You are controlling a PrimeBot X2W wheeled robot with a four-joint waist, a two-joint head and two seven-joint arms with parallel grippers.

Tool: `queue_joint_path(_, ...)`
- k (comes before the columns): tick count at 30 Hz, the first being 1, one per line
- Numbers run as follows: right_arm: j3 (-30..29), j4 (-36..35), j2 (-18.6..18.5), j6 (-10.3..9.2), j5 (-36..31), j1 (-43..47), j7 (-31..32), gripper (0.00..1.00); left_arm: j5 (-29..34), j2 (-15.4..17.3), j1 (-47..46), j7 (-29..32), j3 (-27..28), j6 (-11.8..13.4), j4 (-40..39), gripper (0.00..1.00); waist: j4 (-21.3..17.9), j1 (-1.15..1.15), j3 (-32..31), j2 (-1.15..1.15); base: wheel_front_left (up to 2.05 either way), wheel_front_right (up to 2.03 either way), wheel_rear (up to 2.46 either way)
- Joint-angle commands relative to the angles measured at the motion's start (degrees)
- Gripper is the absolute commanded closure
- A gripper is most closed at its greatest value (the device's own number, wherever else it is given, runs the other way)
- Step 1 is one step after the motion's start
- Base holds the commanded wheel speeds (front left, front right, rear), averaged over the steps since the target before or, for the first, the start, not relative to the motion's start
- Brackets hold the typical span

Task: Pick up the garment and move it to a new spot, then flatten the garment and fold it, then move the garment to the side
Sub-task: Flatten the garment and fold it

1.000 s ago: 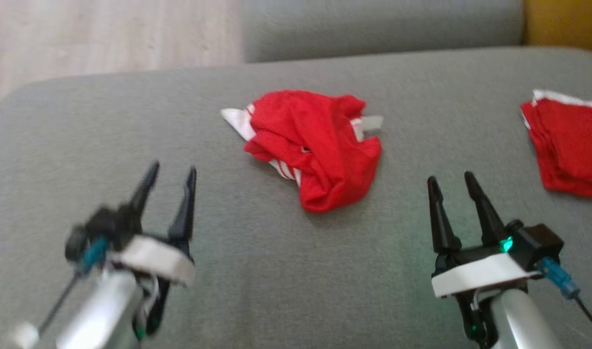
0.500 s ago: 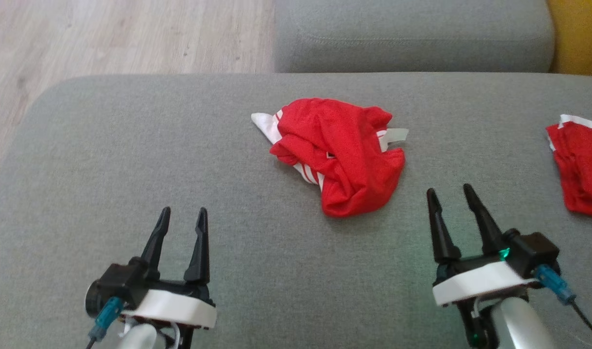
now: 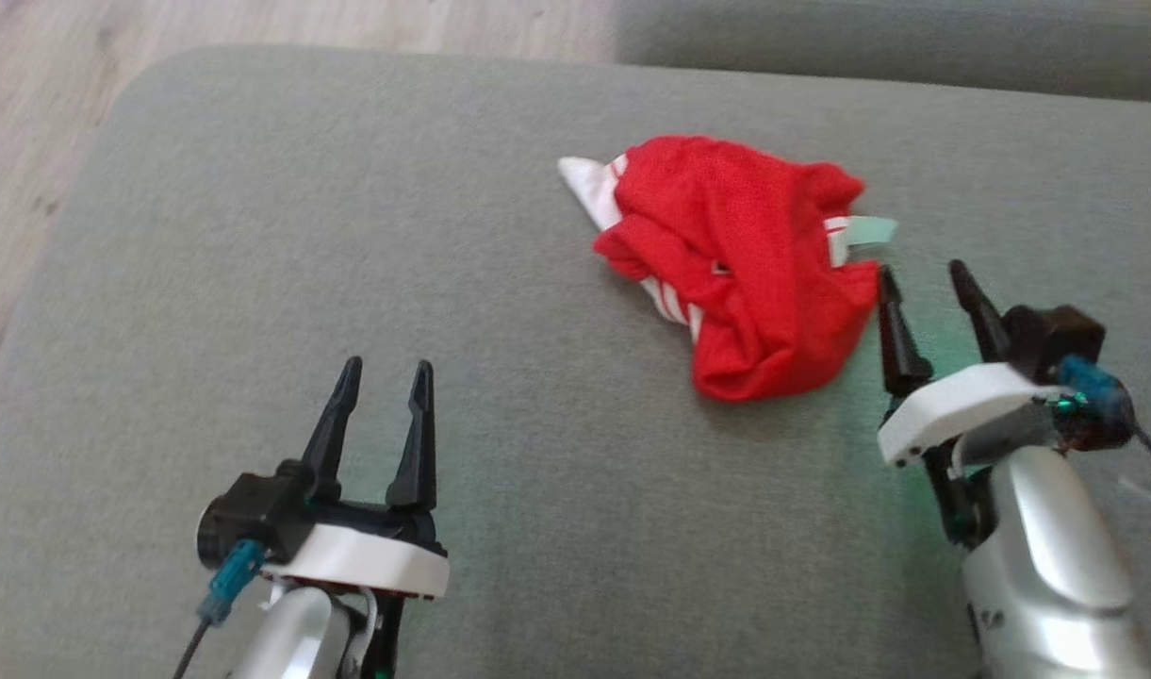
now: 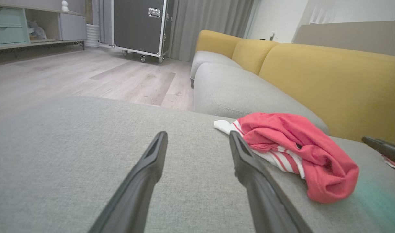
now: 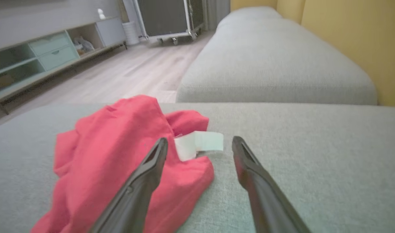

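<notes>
Spread and empty, the right gripper has advanced to the 4 o'clock edge of the crumpled red garment, so pickup looks imminent; the left gripper waits open, empty.

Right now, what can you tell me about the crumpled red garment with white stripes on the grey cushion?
The crumpled red garment looks like thin knit fabric, with white striped trim, a white corner poking out toward the robot's left and a pale label toward its right. It lies bunched in a heap, unfolded, on the grey sofa cushion. The open right gripper sits at its right edge; whether a finger touches it is unclear.
</notes>
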Motion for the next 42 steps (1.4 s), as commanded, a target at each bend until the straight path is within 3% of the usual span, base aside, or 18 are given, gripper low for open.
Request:
queue_joint_path(1, -0.38, 1.16, -0.16, -0.05, -0.39, -3.2, 0.91, 0.0, 0.79, -0.31, -2.73, -0.53, 2.43, -0.6, -0.86, 0.0, 2.08, -0.01, 1.51, 0.0, 0.0, 0.0, 0.0)
queue_joint_path(8, -5.29, 13.83, -0.16, -0.05, -1.22, -9.16, 3.16, 0.0, 2.54, -2.64, -3.28, -0.53, 3.62, -2.53, 1.02, 0.0, 4.85, -0.01, 2.36, 0.0, 0.0, 0.0, 0.0)
queue_joint_path(16, -5.23, 24.94, -0.16, -0.05, -1.46, -13.16, 2.59, 0.0, 4.25, -3.73, -3.28, -0.53, 5.44, -3.71, 1.84, 0.0, 5.31, -0.01, 2.41, 0.0, 0.0, 0.0, 0.0)
queue_joint_path(17, -4.97, 25.99, -0.16, -0.05, -1.76, -13.49, 2.27, 0.19, 4.5, -3.81, -3.29, -0.53, 5.6, -3.81, 1.92, 0.0, 5.23, -0.01, 2.35, 0.0, 0.0, 0.0, 0.0)
queue_joint_path(18, -4.53, 26.96, -0.16, -0.05, -1.7, -13.84, 1.81, 0.73, 4.71, -3.89, -3.29, -0.53, 5.75, -3.9, 2.02, 0.0, 5.12, -0.01, 2.27, 0.0, 0.0, 0.0, 0.0)
queue_joint_path(19, -3.78, 27.8, -0.16, -0.05, -1.52, -14.2, 1.18, 1.0, 4.9, -3.97, -3.3, -0.53, 5.89, -4.0, 2.14, 0.0, 4.96, -0.01, 2.11, 0.0, 0.0, 0.0, 0.0)
queue_joint_path(25, -0.45, 29.8, -0.16, -0.05, -1.66, -15.81, -5.92, 1.0, 5.91, -4.29, -2.35, -0.53, 7.06, -4.51, 2.89, 0.0, 2.84, -0.01, -0.75, 0.0, 0.0, 0.0, 0.0)
queue_joint_path(30, 1.27, 24.83, -0.64, -0.05, -6.95, -15.99, -8.14, 1.0, 6.26, -4.36, -1.37, -0.53, 7.99, -4.68, 2.95, 0.0, 1.32, -0.01, -2.93, 0.0, 0.0, 0.0, 0.0)
queue_joint_path(37, 5.06, 2.16, -0.41, -0.05, -11.06, -13.48, -8.42, 1.0, 6.4, -4.49, 0.94, -0.53, 9.19, -4.95, 2.76, 0.0, -0.58, -0.01, -5.9, 0.0, 0.0, 0.0, 0.0)
queue_joint_path(42, 6.32, -6.26, -1.93, -0.05, -10.66, -15.92, -8.04, 1.0, 6.61, -4.61, 1.77, -0.53, 8.99, -5.18, 2.67, 0.0, -0.41, -0.01, -6.51, 0.0, 0.0, 0.0, 0.0)
